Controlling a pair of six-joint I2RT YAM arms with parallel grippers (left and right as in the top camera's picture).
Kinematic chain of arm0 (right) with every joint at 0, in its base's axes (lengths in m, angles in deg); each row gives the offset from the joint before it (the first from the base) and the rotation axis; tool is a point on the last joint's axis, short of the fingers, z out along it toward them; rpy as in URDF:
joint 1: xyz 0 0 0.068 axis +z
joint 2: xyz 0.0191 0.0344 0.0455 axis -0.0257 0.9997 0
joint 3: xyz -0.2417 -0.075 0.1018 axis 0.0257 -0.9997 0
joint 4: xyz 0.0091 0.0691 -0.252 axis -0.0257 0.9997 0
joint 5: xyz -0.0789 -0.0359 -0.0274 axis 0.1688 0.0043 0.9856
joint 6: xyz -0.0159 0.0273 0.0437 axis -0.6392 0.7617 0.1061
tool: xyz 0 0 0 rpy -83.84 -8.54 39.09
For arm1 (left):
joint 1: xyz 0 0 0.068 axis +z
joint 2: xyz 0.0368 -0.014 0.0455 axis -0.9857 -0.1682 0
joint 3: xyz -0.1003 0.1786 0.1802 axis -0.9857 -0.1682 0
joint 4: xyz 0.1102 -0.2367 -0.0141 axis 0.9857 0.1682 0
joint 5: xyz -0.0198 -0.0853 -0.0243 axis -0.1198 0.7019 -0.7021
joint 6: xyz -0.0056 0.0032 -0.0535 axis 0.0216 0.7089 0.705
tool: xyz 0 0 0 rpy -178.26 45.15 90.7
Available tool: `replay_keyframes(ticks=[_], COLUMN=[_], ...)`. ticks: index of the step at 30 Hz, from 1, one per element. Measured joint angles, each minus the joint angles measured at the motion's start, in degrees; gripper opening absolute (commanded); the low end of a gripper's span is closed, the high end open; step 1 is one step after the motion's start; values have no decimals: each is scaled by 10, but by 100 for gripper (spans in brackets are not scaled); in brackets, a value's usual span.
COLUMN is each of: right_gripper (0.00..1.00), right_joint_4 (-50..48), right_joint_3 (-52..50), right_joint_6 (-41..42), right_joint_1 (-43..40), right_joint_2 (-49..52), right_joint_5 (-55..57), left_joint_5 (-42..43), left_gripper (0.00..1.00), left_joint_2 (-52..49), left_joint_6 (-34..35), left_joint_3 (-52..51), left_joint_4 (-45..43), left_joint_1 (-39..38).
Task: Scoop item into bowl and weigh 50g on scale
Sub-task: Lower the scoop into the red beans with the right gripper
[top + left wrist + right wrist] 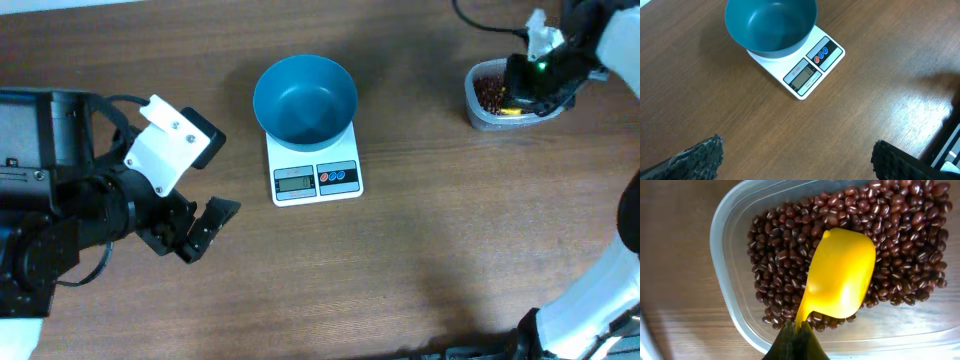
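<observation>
Nearest us, the right tool (pixel 796 341) is clamped tight on the thin handle of a bright yellow plastic scoop (pixel 840 275). Its cup lies on the heap with what appears to be its rounded back toward the wrist camera. Under it, the small, oval, dark red-brown beans (pixel 785 255) sit in a clear rounded-rectangular plastic tub (pixel 722 245).

We judge the beans to be hard, dry and light, smooth-skinned and quick to roll. They should pour like gravel and slide off a tilted scoop. No tool could pinch them singly, so the place to take hold is the scoop's handle, as now, with the cup kept level once loaded. Each bean is glossy with a pale seam mark, and the heap is loose, leaving bare plastic along the tub's near wall.

Farther off, the overhead view shows the tub at the right end of the brown wooden surface (pixel 420 260). Well apart to its left, a deep round teal-blue plastic bowl (pixel 305 105) stands empty on a small white, nearly square kitchen scale (pixel 315 180). Farthest away, the left tool (pixel 210 232) hangs above the surface, jaws spread wide, holding nothing.
</observation>
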Motion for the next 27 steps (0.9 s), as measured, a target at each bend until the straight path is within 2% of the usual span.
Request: replay_keyframes(ticks=[5, 12, 27], right_gripper=[4, 4, 4], right_joint_4=[2, -16, -2], right_joint_3=[0, -5, -8], right_joint_6=[58, 104, 117], right_joint_1=[-11, -11, -26], right_joint_2=[0, 0, 0], right_joint_5=[-52, -70, -59], left_joint_5=[0, 0, 0], left_gripper=[99, 99, 99], left_joint_2=[0, 0, 0], left_joint_6=[0, 0, 0], left_joint_3=[0, 0, 0], left_joint_4=[0, 0, 0], left_joint_1=[0, 0, 0])
